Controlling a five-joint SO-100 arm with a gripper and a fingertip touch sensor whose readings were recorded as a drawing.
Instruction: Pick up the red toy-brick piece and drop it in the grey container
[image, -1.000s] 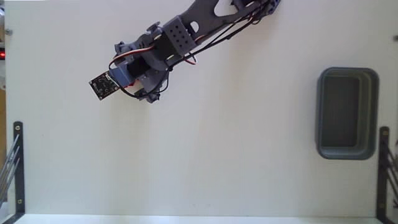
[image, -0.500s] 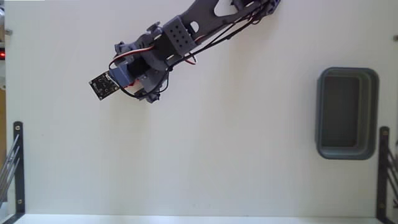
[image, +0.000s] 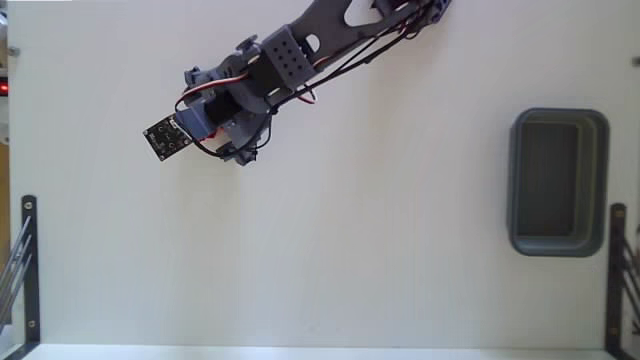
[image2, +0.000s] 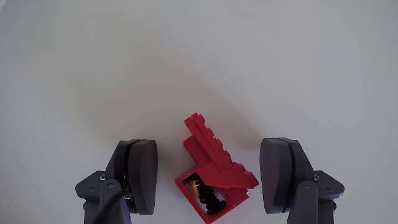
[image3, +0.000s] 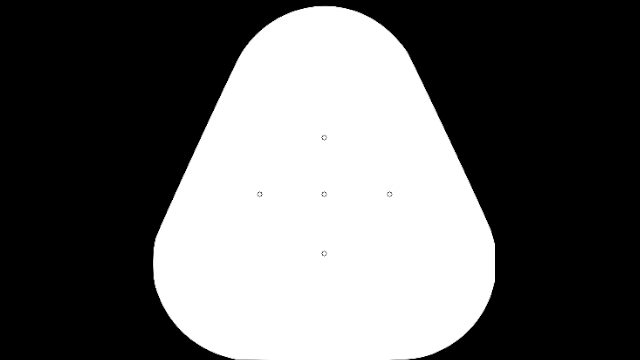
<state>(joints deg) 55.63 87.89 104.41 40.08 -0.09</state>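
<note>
Wrist view: the claw (image2: 211, 177) stands open, its two dark-grey fingers (image2: 142, 174) entering from the lower edge and set well apart, one at lower left and one at lower right of the picture. Between them, touching neither finger, lies the red toy-brick piece (image2: 214, 168) on the pale counter (image2: 199, 56); it is a stepped, blocky red form with a studded edge running up to the left and a small hollow at its lower end that holds a dark part. The gap to the left finger looks wider than the gap to the right finger. Fixed view, from above: the arm (image: 290, 50) reaches in from the top edge and slants down to the left, black cables along its length, ending in a small dark camera board (image: 167, 137) in the upper left of the counter; the claw and the brick are hidden beneath the arm here. The grey container (image: 600, 180) sits at the far right of the counter, well apart from the arm, its long side running top to bottom and its interior darker than its rim. Thin black metal brackets (image: 30, 265) stand at the lower left and lower right edges.
</note>
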